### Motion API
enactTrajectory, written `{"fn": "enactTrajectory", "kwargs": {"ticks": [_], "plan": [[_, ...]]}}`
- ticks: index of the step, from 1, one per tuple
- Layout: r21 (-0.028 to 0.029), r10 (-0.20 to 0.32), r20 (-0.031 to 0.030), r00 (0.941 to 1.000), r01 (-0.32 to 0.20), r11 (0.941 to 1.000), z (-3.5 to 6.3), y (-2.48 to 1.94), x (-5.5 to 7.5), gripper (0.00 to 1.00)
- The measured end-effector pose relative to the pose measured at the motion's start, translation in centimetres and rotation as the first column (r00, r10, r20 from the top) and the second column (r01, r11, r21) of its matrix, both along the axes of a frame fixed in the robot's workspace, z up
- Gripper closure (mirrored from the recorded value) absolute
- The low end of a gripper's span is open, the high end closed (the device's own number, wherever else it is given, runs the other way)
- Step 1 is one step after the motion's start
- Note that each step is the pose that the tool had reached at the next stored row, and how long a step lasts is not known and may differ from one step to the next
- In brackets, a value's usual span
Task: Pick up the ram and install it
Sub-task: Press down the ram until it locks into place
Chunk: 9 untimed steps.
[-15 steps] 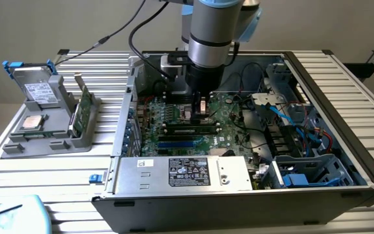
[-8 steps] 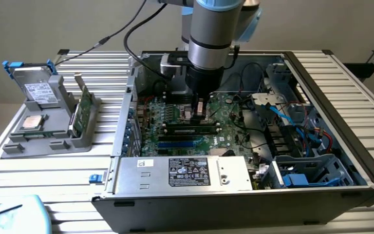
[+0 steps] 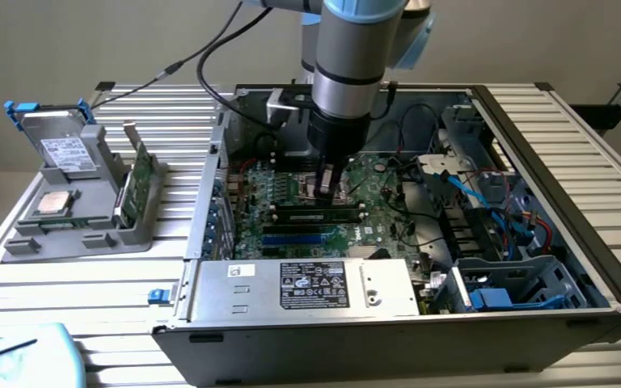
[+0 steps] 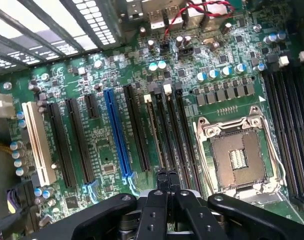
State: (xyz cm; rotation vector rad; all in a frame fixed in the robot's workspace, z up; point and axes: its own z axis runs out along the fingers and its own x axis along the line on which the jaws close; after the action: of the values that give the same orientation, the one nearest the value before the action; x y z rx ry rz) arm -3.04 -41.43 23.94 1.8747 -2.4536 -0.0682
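While its fingers are pressed together holding nothing, the tool [image 4: 167,176] hovers just above the motherboard [image 4: 111,145], over the long black slots [image 4: 164,130]. The ram [image 3: 313,216] sits seated in a slot just beside the tool.

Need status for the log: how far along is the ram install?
Done, apparently: a ram lies along the motherboard inside the case, not in the gripper. In hand: the gripper is shut, holding nothing, its tips right above that stick. Left: whether the stick is fully seated and latched cannot be told. A green board stands in the grey holder outside the case.
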Motion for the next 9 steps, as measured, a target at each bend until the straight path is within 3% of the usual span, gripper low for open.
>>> {"fn": "enactTrajectory", "kwargs": {"ticks": [4, 9], "plan": [[-0.0001, -0.067, 0.0002, 0.9978, 0.067, 0.9978, -0.13, 0.0, 0.0, 0.89], [0.0002, -0.141, 0.0017, 0.99, 0.141, 0.99, -0.15, 0.0, 0.0, 0.89]]}}
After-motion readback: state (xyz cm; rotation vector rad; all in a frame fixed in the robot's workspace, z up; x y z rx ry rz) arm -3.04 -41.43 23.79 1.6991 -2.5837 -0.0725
